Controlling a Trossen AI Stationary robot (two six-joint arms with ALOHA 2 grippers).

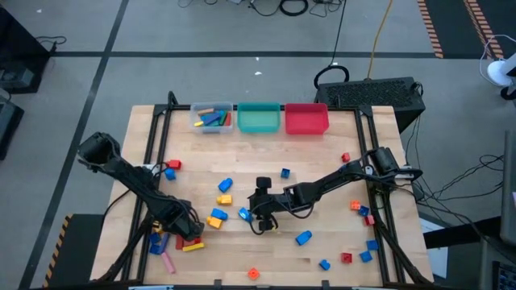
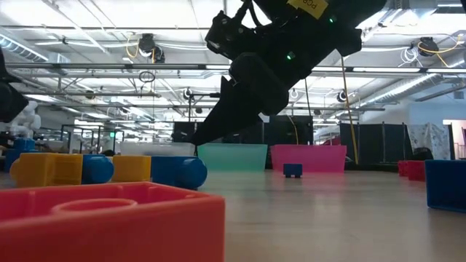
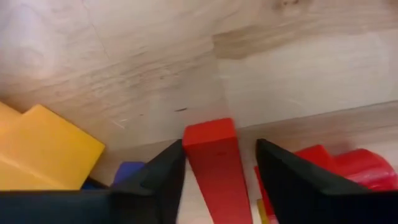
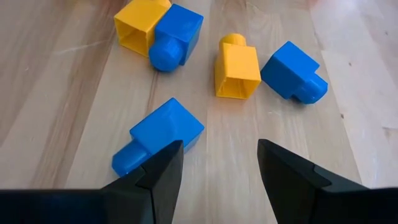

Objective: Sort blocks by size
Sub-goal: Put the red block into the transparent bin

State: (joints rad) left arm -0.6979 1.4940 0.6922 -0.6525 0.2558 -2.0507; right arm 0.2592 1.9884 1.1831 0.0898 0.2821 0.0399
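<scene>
The left gripper (image 3: 219,168) is low at the near-left corner of the table (image 1: 322,153), its fingers (image 3: 158,180) apart with a long red bar (image 3: 214,163) running between them; whether the pads press on the bar cannot be told. A yellow block (image 3: 43,149) lies just beside one finger, another red block (image 3: 348,171) beside the other.

The right gripper (image 4: 221,168) hovers at mid-table, fingers spread and empty, one tip next to a blue brick (image 4: 163,134). Beyond it lie a yellow-and-blue pair (image 4: 155,31), a yellow brick (image 4: 237,68) and a second blue brick (image 4: 292,71).

Further blocks are scattered over the table. The clear bin (image 1: 213,118) at the far edge already holds several long pieces; the teal bin (image 1: 258,118) and red bin (image 1: 306,118) appear empty.

Procedure, as judged: centre the bar between the left fingers, close squarely across its narrow width, lift vertically to avoid dragging the neighbours, then carry it to the clear bin

No brand or label text is legible
</scene>
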